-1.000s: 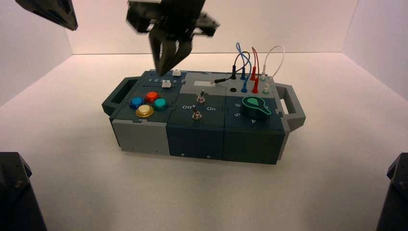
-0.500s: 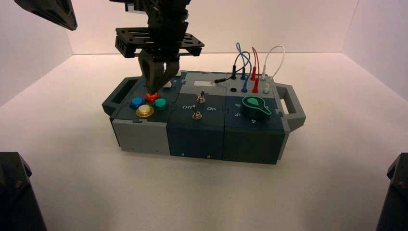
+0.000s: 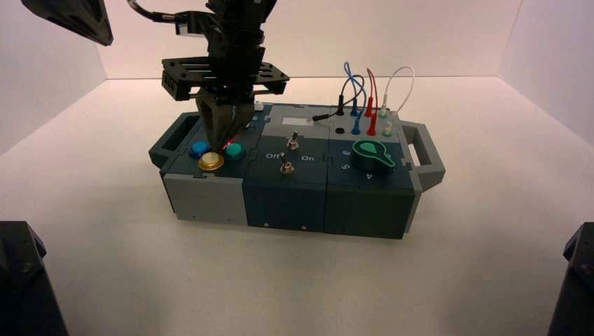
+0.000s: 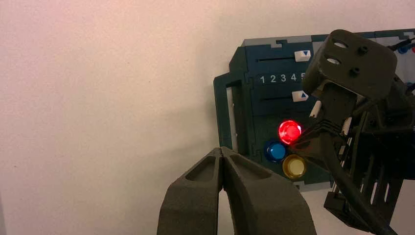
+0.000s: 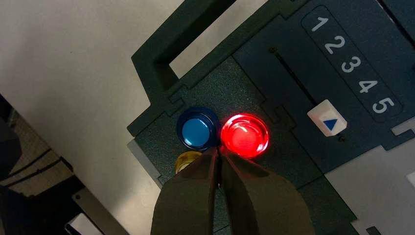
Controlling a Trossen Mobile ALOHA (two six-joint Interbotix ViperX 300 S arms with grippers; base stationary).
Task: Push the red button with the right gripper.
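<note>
Progress: press judged made or under way. Small round glossy red button [image 5: 244,135] glowing brightly, seated in the button cluster at the left end of the dark blue-grey control box [image 3: 287,189], just beside the round blue button [image 5: 196,132] and next to the larger yellow button [image 4: 294,166]. Right tool [image 3: 223,136], black with wide slotted crossbar and two dark tapering fingers, down on the cluster with fingers pressed together and holding nothing; tips at the edge of the red button in the right wrist view, contact judged likely though the exact touching point sits hidden under the fingertips. Remaining: lift clear of the box; release of the button not yet shown.

Left tool [image 4: 222,156] closed and empty, parked high off the left end of the box, well apart from it, idle.

Change against earlier frames: one second ago right tool raised above the slider area behind the buttons, red button fully visible and unlit in the high view. Half a second ago tips lowered onto the red button. Now lower and slightly forward, red button almost wholly covered from above, only a red glint showing. Box, toggle switches, green knob [image 3: 371,155] and cables unmoved on the white surface [image 3: 490,231]
</note>
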